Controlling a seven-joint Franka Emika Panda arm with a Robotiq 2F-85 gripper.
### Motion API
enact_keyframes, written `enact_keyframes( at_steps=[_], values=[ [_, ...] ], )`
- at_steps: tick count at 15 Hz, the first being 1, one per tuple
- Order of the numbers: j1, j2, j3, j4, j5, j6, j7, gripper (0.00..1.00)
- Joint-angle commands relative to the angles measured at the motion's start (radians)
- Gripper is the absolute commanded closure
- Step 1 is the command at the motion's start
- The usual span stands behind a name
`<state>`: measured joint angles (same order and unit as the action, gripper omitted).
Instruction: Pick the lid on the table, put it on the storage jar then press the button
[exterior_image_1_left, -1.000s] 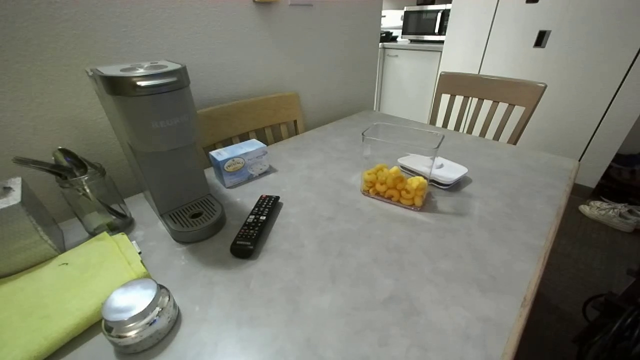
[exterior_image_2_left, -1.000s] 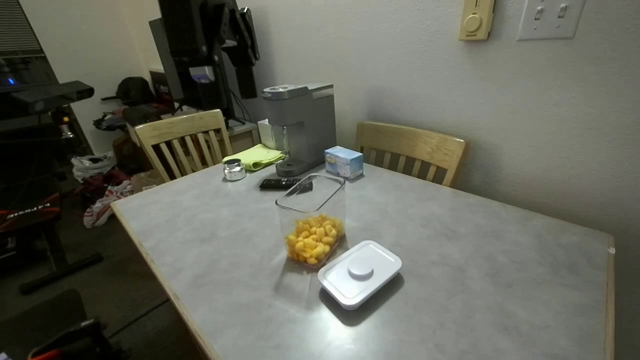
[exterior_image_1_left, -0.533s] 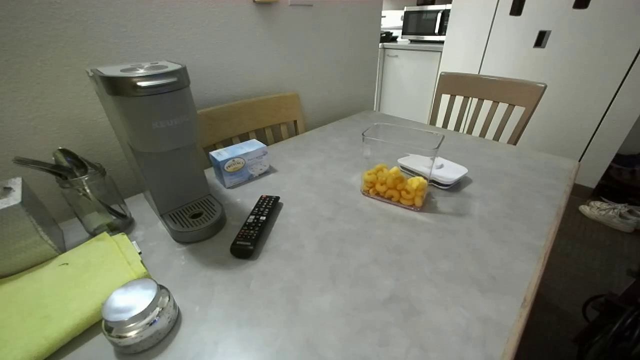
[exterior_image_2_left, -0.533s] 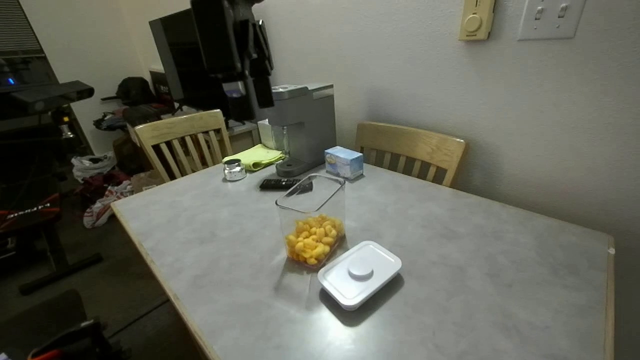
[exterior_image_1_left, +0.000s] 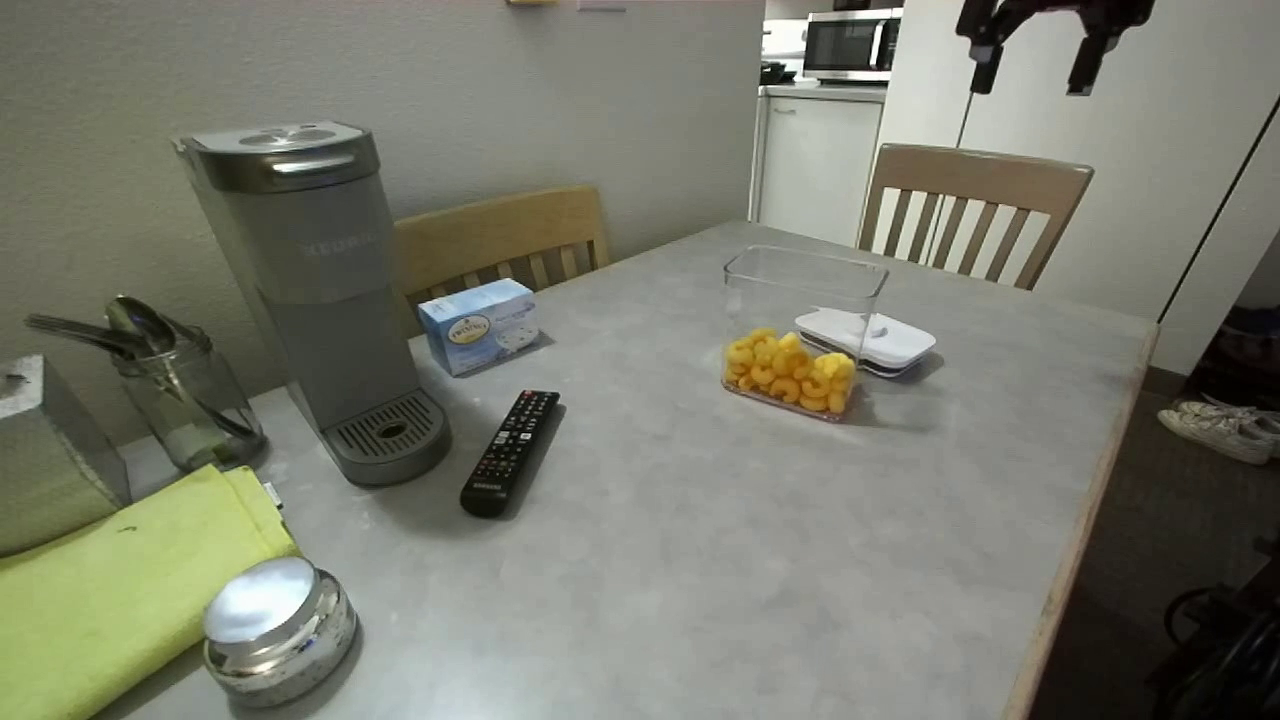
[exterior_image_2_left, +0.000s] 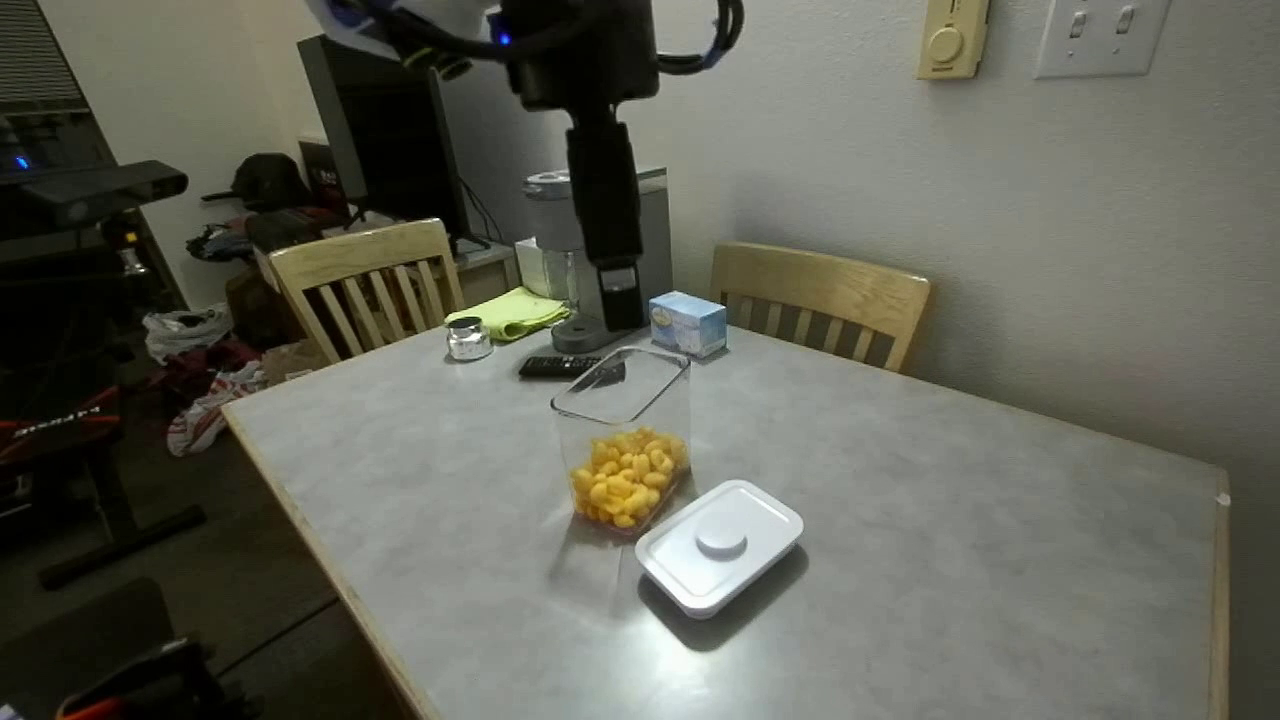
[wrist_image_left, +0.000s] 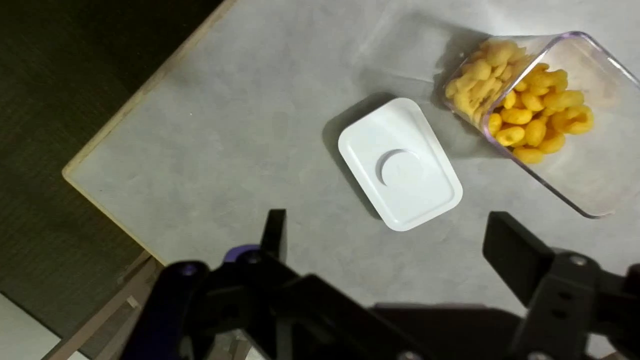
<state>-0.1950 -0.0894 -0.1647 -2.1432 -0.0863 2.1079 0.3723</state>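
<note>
Two fingers gape above one lid, one jar.

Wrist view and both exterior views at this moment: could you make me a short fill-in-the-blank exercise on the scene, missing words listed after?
The flat white rounded-corner plastic lid lies on the grey ____, not yet on the clear squarish plastic jar.
The round raised button at the lid's centre is coloured ____.
In an exterior view, the black two-fingered pincer has its jaws ____, nothing between them.
Of the round shiny metal tin and the black plastic remote, the one nearer the folded lime-yellow cloth is the ____.
Missing words: table; white; open; tin.
</note>
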Motion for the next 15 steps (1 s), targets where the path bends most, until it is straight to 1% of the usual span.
enact_keyframes(
  at_steps=[1,6,7,8,9,13,15],
  values=[
    [-0.007,0.112,-0.028,0.076,0.058,0.004,-0.146,0.00],
    [-0.017,0.211,-0.047,0.144,0.083,-0.046,-0.309,0.00],
    [-0.016,0.210,-0.048,0.148,0.076,-0.047,-0.304,0.00],
    [-0.013,0.203,-0.048,0.154,0.069,-0.052,-0.271,0.00],
    [-0.008,0.195,-0.047,0.118,0.062,-0.011,-0.264,0.00],
    [-0.008,0.199,-0.047,0.141,0.062,-0.028,-0.263,0.00],
    [-0.005,0.206,-0.043,0.126,0.054,0.004,-0.288,0.00]
  ],
)
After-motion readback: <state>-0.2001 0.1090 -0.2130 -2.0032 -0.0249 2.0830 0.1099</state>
